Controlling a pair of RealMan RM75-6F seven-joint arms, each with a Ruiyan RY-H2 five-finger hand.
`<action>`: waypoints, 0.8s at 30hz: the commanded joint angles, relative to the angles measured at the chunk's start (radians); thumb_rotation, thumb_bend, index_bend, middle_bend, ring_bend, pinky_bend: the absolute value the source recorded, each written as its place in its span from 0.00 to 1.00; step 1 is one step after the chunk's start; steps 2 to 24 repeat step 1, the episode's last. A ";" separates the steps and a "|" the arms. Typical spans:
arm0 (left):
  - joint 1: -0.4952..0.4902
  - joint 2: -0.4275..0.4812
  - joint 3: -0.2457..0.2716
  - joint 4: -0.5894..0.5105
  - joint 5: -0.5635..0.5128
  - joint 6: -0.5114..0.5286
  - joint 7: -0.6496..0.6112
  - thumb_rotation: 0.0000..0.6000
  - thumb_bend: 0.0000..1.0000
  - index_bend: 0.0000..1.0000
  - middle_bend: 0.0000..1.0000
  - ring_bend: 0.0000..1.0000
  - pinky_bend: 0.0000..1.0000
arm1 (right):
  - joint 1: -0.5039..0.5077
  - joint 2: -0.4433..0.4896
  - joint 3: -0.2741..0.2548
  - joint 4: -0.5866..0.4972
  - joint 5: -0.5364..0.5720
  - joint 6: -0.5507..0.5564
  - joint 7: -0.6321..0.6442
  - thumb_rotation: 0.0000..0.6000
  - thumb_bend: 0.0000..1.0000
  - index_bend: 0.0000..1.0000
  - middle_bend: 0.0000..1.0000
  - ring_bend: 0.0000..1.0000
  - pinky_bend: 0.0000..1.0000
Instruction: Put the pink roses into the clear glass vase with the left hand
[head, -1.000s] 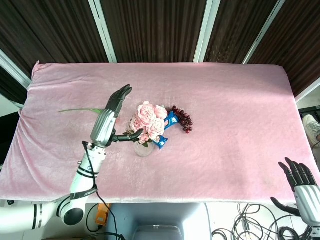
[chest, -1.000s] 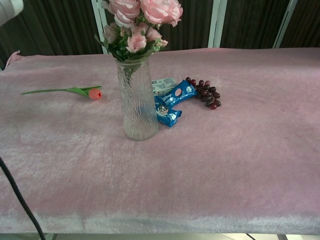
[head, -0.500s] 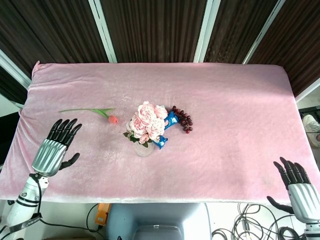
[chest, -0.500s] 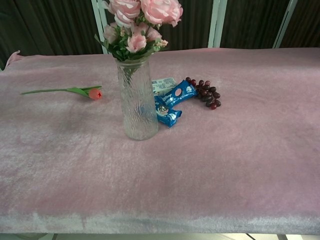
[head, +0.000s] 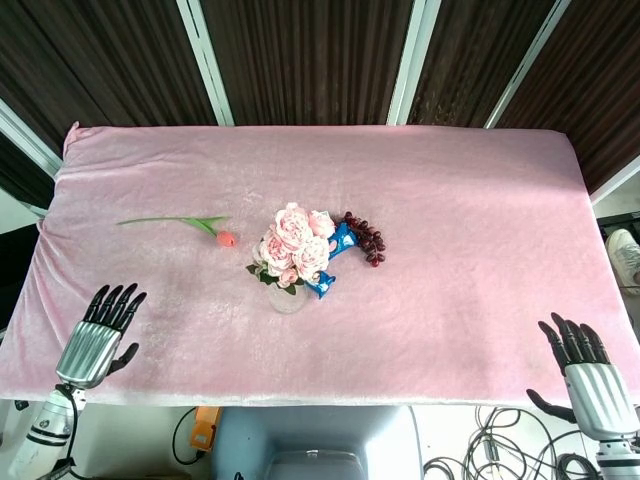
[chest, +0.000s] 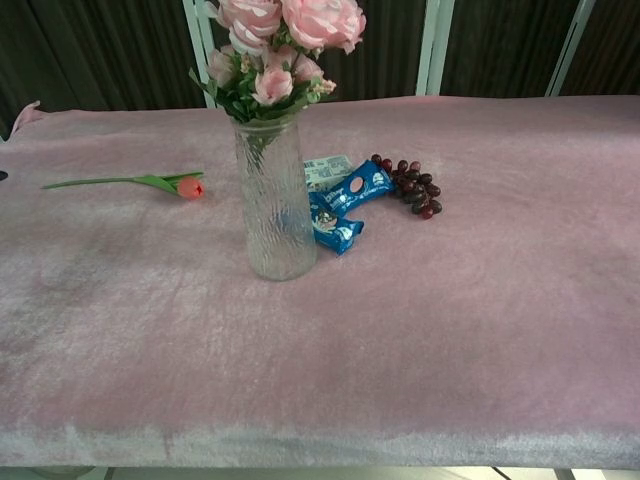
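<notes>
The pink roses stand upright in the clear glass vase near the middle of the pink-covered table. My left hand hovers at the table's front left edge, far from the vase, with fingers spread and nothing in it. My right hand is at the front right corner, also spread and empty. Only a dark fingertip of my left hand shows in the chest view.
A red tulip with a long green stem lies left of the vase. Blue snack packets and a bunch of dark grapes lie just right of it. The pink cloth covers the whole table.
My left hand has drawn away from the roses, back and down to the table's front left edge. The roses stay in the vase. My right hand shifted slightly.
</notes>
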 joint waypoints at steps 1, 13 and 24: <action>0.008 -0.009 -0.006 0.005 0.004 -0.002 0.010 1.00 0.29 0.00 0.00 0.00 0.00 | -0.001 0.001 0.000 0.000 0.001 0.002 0.003 1.00 0.30 0.00 0.00 0.00 0.00; 0.008 -0.009 -0.006 0.005 0.004 -0.002 0.010 1.00 0.29 0.00 0.00 0.00 0.00 | -0.001 0.001 0.000 0.000 0.001 0.002 0.003 1.00 0.30 0.00 0.00 0.00 0.00; 0.008 -0.009 -0.006 0.005 0.004 -0.002 0.010 1.00 0.29 0.00 0.00 0.00 0.00 | -0.001 0.001 0.000 0.000 0.001 0.002 0.003 1.00 0.30 0.00 0.00 0.00 0.00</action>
